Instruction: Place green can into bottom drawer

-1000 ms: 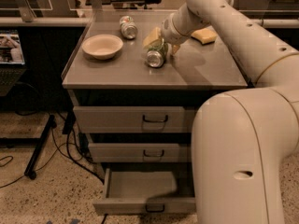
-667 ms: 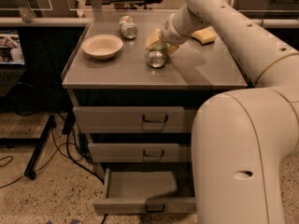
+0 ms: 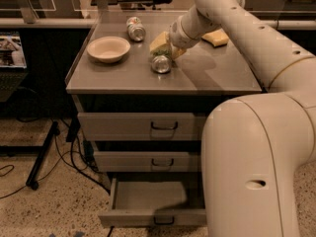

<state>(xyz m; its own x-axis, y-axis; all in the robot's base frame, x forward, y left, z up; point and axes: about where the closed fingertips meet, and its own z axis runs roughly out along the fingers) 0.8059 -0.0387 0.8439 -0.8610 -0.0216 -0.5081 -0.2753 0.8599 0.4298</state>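
Observation:
The green can [image 3: 161, 63] lies on its side on the grey cabinet top [image 3: 123, 78], its silver end facing the camera. My gripper [image 3: 167, 47] is right over the can's far end, reaching in from the right, and is closed on it. The bottom drawer [image 3: 133, 217] is pulled open below, with its dark handle at the front and nothing visible inside it. My arm's large cream body covers the drawer's right part.
A cream bowl [image 3: 108, 48] sits at the left of the top. A silver-white can [image 3: 136, 28] lies behind it. A yellow sponge [image 3: 217, 37] lies at the back right. The two upper drawers [image 3: 148, 127] are shut. A black stand and cables [image 3: 44, 152] are on the floor at the left.
My gripper has closed on the green can, and the can has stayed in the same spot on the top.

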